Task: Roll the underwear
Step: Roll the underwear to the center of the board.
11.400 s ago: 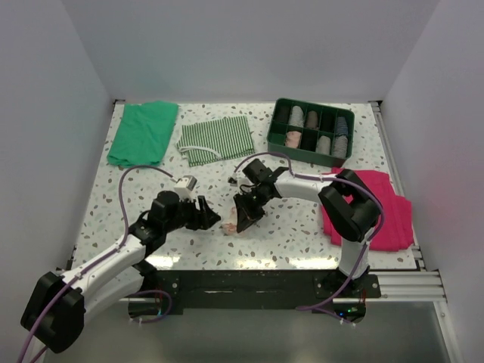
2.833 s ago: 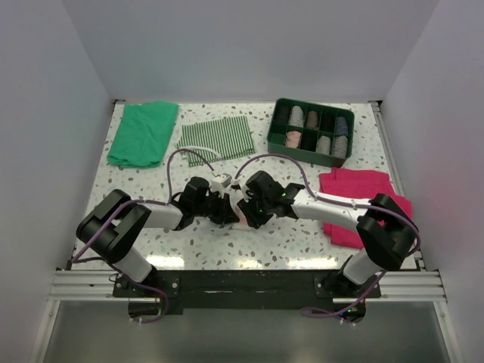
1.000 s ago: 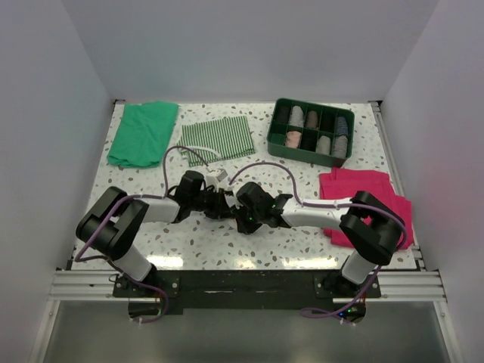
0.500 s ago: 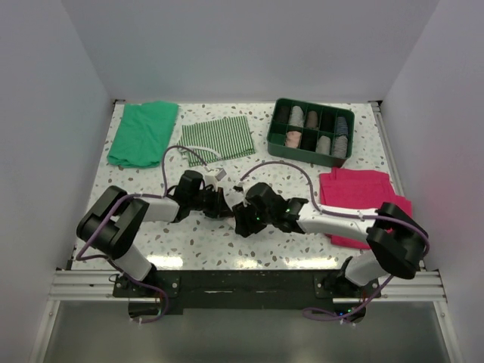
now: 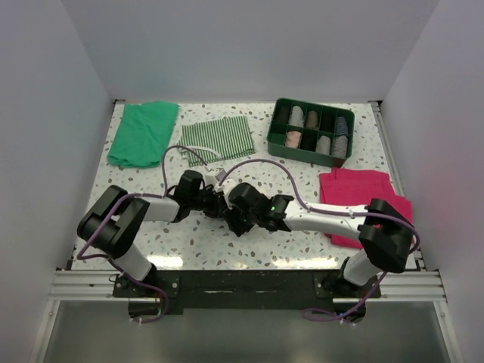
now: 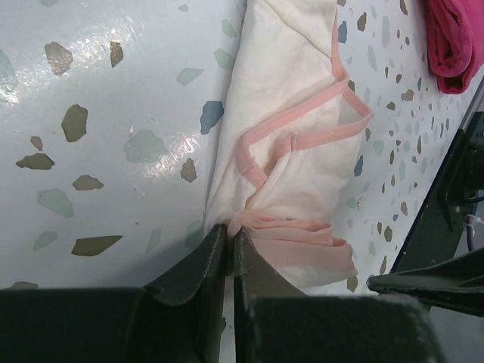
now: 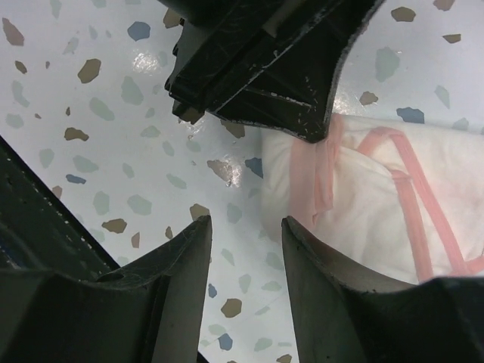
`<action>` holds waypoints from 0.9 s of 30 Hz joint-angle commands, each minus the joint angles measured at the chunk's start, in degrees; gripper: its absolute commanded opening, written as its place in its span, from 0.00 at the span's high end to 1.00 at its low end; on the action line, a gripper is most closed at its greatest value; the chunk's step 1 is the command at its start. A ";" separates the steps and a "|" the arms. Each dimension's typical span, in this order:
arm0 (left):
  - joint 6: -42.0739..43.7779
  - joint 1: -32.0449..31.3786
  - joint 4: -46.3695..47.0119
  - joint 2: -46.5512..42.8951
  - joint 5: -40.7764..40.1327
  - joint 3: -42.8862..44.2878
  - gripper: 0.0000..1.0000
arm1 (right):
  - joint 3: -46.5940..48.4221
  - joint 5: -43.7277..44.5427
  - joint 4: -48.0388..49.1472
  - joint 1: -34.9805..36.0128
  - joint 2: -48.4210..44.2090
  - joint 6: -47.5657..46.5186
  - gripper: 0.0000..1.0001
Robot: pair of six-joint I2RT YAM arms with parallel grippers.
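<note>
one pale pink underwear (image 6: 287, 144) lies bunched on the speckled table (image 6: 113, 113), near its front middle, between the two arms. the left gripper (image 6: 231, 240) pinches the gathered pink-edged hem, its jaws nearly closed on the fabric. the right gripper (image 7: 246, 225) hovers just beside the cloth, jaws parted and nothing between them. a magenta cloth (image 5: 363, 189) lies to the right. a green divided tray (image 5: 302, 154), a striped cloth (image 5: 218, 138) and a green cloth (image 5: 142, 132) sit towards the far edge.
</note>
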 commanded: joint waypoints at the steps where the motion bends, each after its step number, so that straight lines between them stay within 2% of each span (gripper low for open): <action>1: 1.48 0.06 -1.57 0.70 -0.73 -0.40 0.95 | 3.26 3.14 -0.69 0.64 3.17 -3.14 0.54; 6: 1.48 -0.11 -1.49 0.70 -0.64 -0.66 0.95 | 2.82 5.70 0.01 0.64 5.73 -4.81 0.53; 17: 1.48 -0.11 -1.57 0.88 -0.47 -0.22 0.95 | 1.77 5.52 -0.34 0.64 9.78 -4.47 0.52; 24: 1.22 -0.11 -3.41 0.18 -1.87 0.31 0.95 | -1.83 6.93 0.45 1.26 10.22 -1.65 0.62; 27: 0.87 -0.20 -3.77 -0.70 -2.23 0.39 0.95 | -4.38 8.25 1.94 1.79 10.57 0.46 0.59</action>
